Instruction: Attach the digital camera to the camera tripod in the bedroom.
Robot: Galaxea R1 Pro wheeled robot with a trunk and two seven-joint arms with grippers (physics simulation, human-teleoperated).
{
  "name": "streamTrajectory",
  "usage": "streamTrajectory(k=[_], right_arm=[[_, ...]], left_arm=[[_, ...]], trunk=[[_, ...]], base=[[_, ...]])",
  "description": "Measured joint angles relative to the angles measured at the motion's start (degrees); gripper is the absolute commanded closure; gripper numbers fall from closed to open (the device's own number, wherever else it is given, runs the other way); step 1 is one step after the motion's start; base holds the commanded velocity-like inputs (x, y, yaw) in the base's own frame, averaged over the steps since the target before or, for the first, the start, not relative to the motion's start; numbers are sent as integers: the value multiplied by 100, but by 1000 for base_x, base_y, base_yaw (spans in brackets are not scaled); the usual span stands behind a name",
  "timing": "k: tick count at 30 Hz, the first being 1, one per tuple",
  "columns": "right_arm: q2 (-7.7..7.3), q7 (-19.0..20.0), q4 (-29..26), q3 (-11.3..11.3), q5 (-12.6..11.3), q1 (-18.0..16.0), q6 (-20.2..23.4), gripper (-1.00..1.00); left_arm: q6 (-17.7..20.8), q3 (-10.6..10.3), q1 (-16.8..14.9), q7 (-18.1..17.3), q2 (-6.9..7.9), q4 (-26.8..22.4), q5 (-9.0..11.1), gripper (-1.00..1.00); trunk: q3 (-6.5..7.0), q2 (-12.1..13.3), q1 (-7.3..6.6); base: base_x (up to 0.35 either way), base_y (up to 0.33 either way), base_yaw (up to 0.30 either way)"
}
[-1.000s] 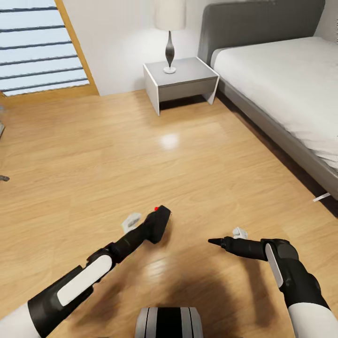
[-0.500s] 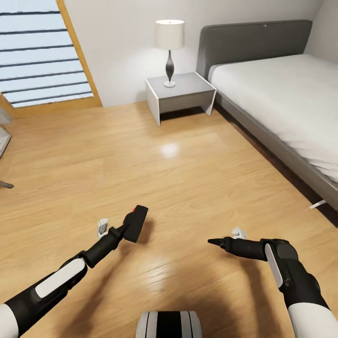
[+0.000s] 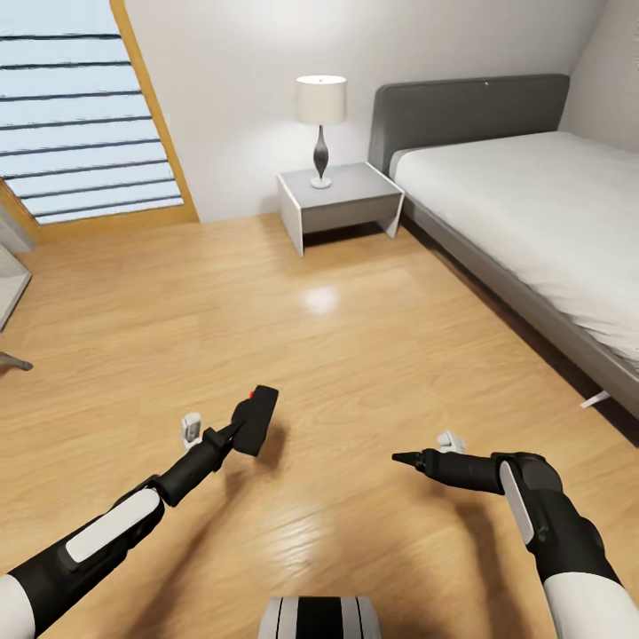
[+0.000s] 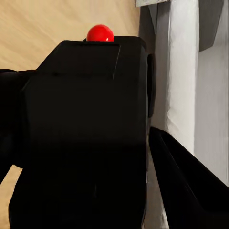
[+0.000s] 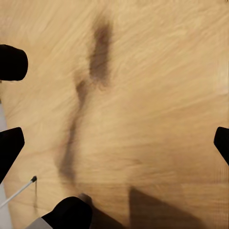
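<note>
Above the wood-plank floor [image 3: 355, 355] in the head view, the left gripper's fingers [image 3: 232, 432] pinch the small black boxy digital camera [image 3: 256, 420] while the right gripper [image 3: 398, 458] hovers, its finger state unclear, and the left wrist view shows that camera's red dot [image 4: 100, 33], the right wrist view spread fingers [image 5: 10, 62].

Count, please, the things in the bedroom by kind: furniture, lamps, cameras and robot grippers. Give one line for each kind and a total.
Furniture: 2, the bed and the nightstand
Lamps: 1, the table lamp on the nightstand
Cameras: 1, the digital camera in the left gripper
Grippers: 2, the left one and the right gripper
Total: 6
</note>
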Motion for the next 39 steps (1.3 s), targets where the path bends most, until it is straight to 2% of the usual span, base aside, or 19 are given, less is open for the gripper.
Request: streamTrajectory(k=[1,2,11,14,18,19,22,25,29,39], right_arm=[[8,-1,15,2,-1,0,-33,-100],[7,-1,16,3,-3,0,-29,-100],[-6,10,16,2,-27,0,-18,-100],[-6,9,16,3,-20,0,-21,-100],[-6,8,15,9,-7,0,-26,-100],[-6,8,8,10,0,0,-28,-100],[-6,8,-2,11,2,0,-29,-100],[-6,8,-9,11,0,0,-26,-100],[-6,8,-10,11,0,0,-23,-100],[-6,5,6,4,11,0,-21,-100]], left_arm=[[59,4,-2,-724,19,67,10,100],[123,-3,3,-799,21,83,6,100],[170,-8,-2,-800,15,92,7,100],[174,-5,0,-702,15,92,8,100],[174,-8,-1,-423,11,88,6,100],[174,-11,1,-42,3,79,4,100],[176,-6,1,550,-2,51,7,100],[176,0,1,1555,-10,-75,5,100],[154,3,0,1781,-13,-210,-14,100],[147,9,1,1809,-58,-265,-15,100]], trunk=[[23,1,-3],[44,3,-5],[244,15,-28],[310,19,-36],[399,24,-46],[421,26,-48],[488,30,-57],[554,34,-64],[643,39,-75],[865,52,-100]], base=[[0,0,0],[0,0,0],[0,0,0],[0,0,0],[0,0,0],[0,0,0],[0,0,0],[0,0,0],[0,0,0],[0,0,0]])
